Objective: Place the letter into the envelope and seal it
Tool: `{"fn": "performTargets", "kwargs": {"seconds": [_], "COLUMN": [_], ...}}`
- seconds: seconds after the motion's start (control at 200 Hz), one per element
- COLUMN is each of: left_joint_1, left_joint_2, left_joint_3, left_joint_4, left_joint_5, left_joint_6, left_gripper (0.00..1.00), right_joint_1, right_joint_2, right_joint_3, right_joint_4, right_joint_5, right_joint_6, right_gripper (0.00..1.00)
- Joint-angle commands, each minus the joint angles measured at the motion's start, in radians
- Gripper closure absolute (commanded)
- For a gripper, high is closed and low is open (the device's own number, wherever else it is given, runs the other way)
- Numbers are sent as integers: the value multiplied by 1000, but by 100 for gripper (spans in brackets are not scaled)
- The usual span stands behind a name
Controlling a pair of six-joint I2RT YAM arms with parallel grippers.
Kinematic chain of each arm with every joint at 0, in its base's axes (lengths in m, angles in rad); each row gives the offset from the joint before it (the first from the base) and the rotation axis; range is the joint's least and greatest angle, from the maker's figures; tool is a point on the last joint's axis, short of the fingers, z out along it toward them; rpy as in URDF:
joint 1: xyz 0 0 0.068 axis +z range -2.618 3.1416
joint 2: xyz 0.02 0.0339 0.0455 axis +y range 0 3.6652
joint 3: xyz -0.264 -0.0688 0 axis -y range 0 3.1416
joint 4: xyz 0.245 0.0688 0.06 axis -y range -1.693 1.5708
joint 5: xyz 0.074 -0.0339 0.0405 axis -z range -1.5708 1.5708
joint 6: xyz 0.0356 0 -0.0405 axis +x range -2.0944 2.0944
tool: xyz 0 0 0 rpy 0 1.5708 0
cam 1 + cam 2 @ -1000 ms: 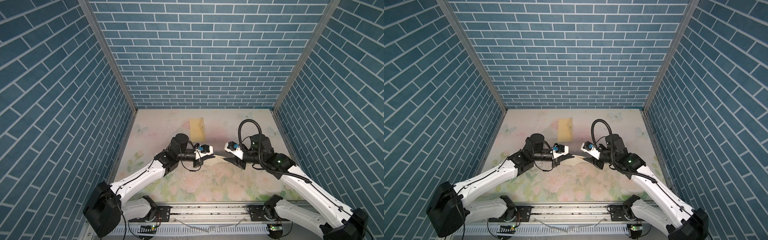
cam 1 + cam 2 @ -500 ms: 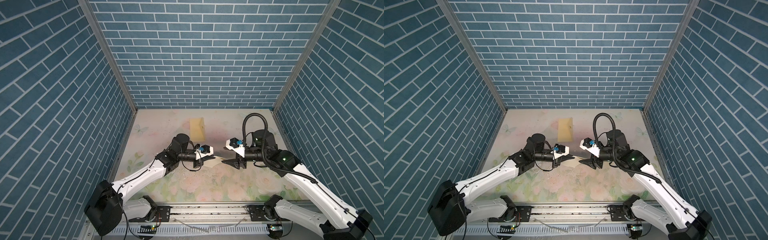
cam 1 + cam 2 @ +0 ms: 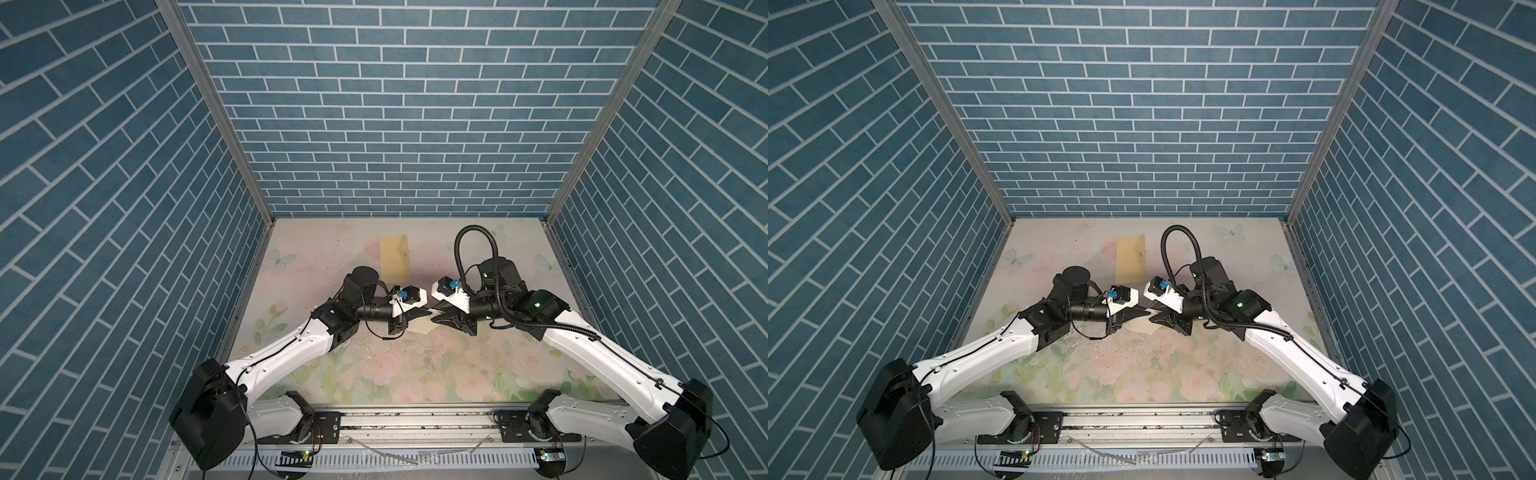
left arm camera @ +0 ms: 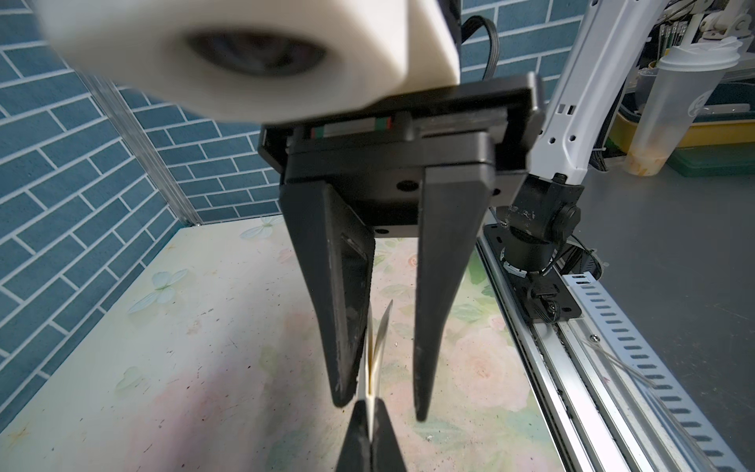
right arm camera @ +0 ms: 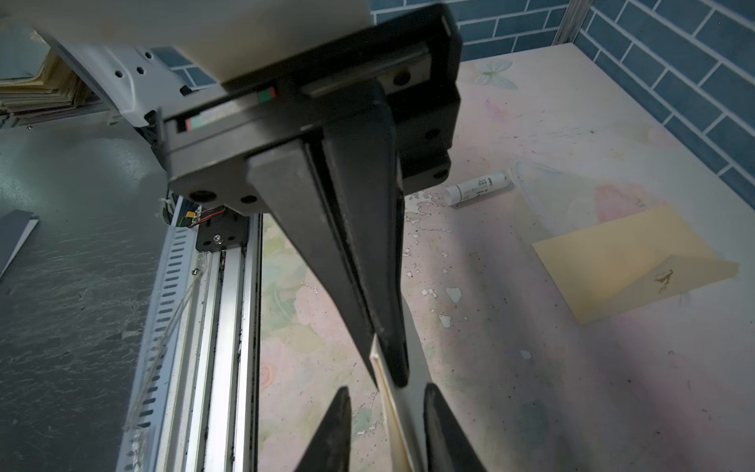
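Your left gripper (image 5: 388,367) has its jaws shut tight on one edge of the letter (image 3: 419,328). The letter is in the middle of both top views, up off the worktop (image 3: 415,374). Your right gripper (image 4: 380,408) has its jaws a little open around the letter from the other side. The envelope (image 3: 1131,259) lies flat just above them, not touching. There is bare worktop below both grippers.

The left arm (image 3: 286,357) reaches in from 7 o'clock. The left gripper (image 5: 386,367) points toward 3 o'clock, fingers pinched tight on the letter (image 4: 378,347). The right arm (image 3: 590,353) reaches in from 5 o'clock. The right gripper (image 4: 382,408) points toward 9 o'clock, fingers apart.
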Motion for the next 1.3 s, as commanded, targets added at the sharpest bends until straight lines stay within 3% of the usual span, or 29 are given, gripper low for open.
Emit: {"fn": "performTargets", "kwargs": {"seconds": [0.0, 0.21, 0.5, 0.725, 0.81, 1.045, 1.12, 1.295], "left_joint_1": [3, 3, 3, 5, 5, 6, 8, 11], "left_joint_2": [11, 12, 10, 7, 6, -2, 0, 1], "left_joint_3": [26, 23, 21, -4, -12, -25, -29, -38], "left_joint_4": [19, 17, 4, 9, 20, 24, 24, 28], "left_joint_5": [9, 4, -3, -15, -13, -15, -24, -33], "left_joint_6": [-13, -13, 1, 15, 16, 13, 14, 15], "left_gripper": [100, 100, 93, 94, 100, 100, 93, 95], "right_joint_1": [8, 7, 6, 2, -1, -4, -7, -10], "right_joint_2": [6, -1, -44, -92, -102, -122, -132, -151], "right_joint_3": [50, 32, -4, -30, -32, -43, -47, -61], "right_joint_4": [-5, 0, 23, 54, 57, 70, 74, 74], "right_joint_5": [19, 40, 61, 61, 57, 67, 66, 69], "right_joint_6": [-26, -38, -66, -69, -69, -68, -71, -72], "right_gripper": [82, 100, 100, 100, 100, 100, 100, 100]}}
